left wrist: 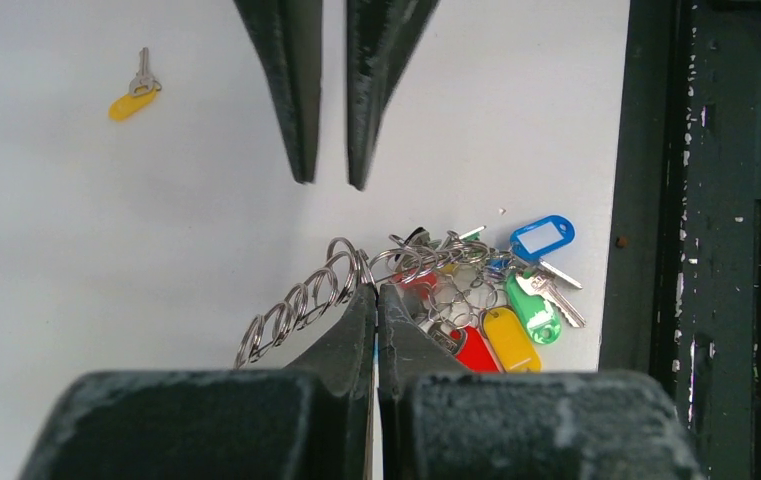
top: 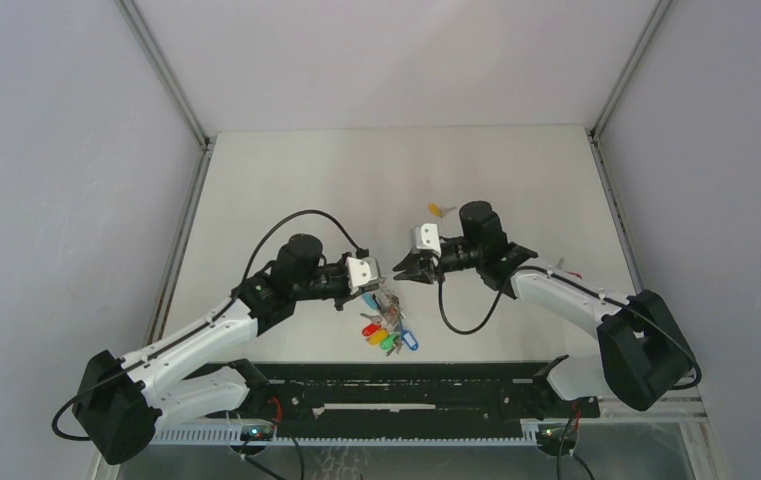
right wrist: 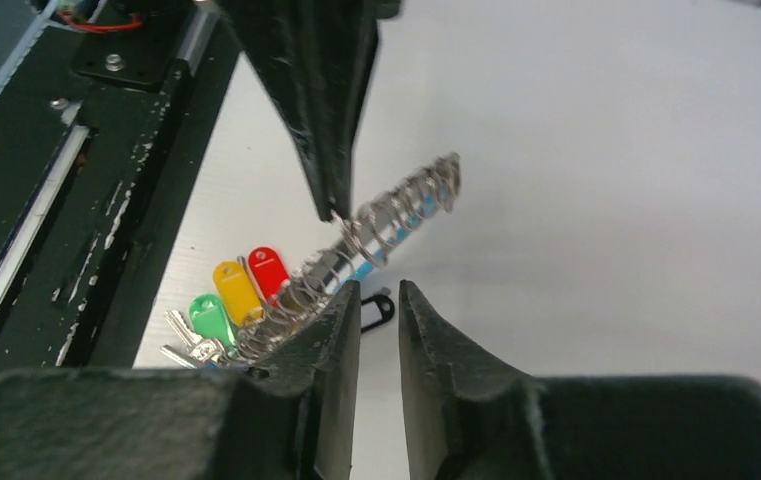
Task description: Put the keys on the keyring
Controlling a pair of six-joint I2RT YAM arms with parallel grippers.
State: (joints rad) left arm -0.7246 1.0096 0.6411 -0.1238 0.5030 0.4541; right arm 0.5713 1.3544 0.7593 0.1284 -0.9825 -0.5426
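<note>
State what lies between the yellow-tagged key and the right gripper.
Only bare table between yellow-tagged key and right gripper, shown in the left wrist view.

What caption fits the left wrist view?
Left gripper shut on the keyring, tagged keys bunched beside it; right gripper hovers opposite, slightly open; a yellow-tagged key lies apart on the table.

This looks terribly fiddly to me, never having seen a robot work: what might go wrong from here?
1. The left gripper pinches the keyring only with its fingertips, with tagged keys hanging off it. A bump from the right gripper, close beside it, might twist the ring loose.
2. The right gripper looks empty, and the yellow-tagged key lies flat on the table, apart from both. It may prove hard to pick up.
</note>
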